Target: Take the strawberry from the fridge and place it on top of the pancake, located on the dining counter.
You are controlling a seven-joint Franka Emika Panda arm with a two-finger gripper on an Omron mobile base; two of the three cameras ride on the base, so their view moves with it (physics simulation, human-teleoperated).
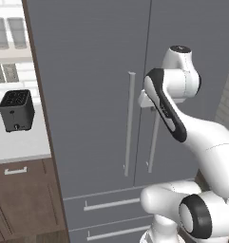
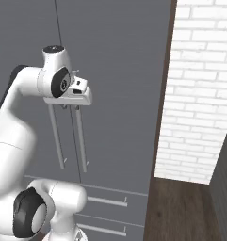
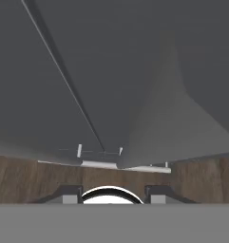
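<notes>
Tall matte grey two-door fridge (image 1: 97, 95): both doors shut, two drawers (image 1: 106, 204) below with thin pale bar pulls. Strawberry presumably behind the closed doors; cannot tell from here.

Long thin vertical bar handles: left handle (image 1: 129, 123) free; right handle (image 1: 154, 140) with its upper end at the hand.

White two-finger hand (image 2: 73, 102) of the white arm: raised against the fridge front, at the top of the right door's handle, near the central seam. Fingers pointing down along the door in the hand camera, tips (image 3: 71, 194) set partly apart. Whether closed on the handle or merely beside it: cannot tell.

Black boxy toaster (image 1: 16, 110): on the white countertop left of the fridge, above brown cabinets (image 1: 21, 199).

White brick wall (image 2: 199, 84): right of the fridge.

Brown wood-plank floor (image 2: 181, 212): at the foot of the brick wall.
</notes>
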